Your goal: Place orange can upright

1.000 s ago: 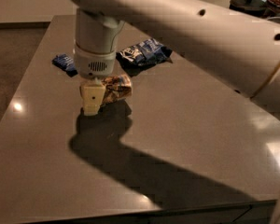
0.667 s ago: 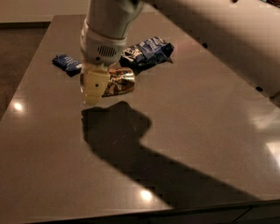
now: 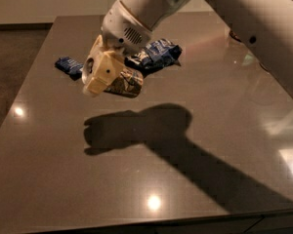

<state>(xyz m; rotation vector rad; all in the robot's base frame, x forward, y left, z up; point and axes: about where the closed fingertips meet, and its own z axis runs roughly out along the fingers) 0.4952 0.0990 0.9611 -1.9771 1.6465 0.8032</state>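
Clearly, the orange can (image 3: 127, 83) is off the bench (image 3: 49, 179), held in the air over its left-middle part, and it lies nearly on its side, not upright. The tool (image 3: 107, 77) is clenched around it. The risk, I think, is in this tilt: if the tool lets go before the base points down, the can may fall over and roll. The blue-and-white snack bag (image 3: 156, 53) is just behind and a smaller blue packet (image 3: 68, 66) is to the left, so a low swing could hit them.

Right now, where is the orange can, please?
The orange can is in the gripper, upper left of the camera view, above the table, beside the snack bag.
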